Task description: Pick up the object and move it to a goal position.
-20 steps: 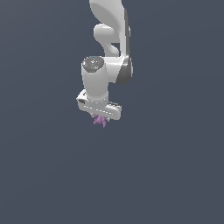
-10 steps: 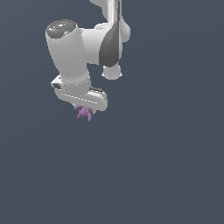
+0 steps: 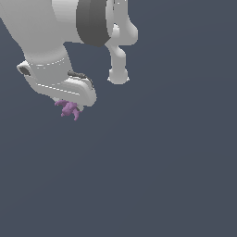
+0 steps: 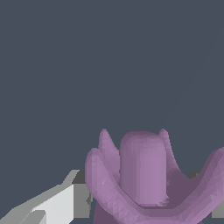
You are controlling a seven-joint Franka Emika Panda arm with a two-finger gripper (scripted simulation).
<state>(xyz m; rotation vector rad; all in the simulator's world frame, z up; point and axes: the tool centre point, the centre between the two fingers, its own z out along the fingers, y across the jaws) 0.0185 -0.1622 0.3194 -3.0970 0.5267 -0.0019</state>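
Object, lumpy purple w/ prongs, in gripper.

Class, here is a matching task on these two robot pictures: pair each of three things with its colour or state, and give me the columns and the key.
Things:
1. pronged lump
2. gripper
3. arm band

Descriptions:
A. dark grey ring around a white limb
B. purple, hanging below the white hand
C. white, closed on something small

Pairs: 1-B, 2-C, 3-A

In the wrist view the pronged lump fills the foreground beside a grey-white finger.
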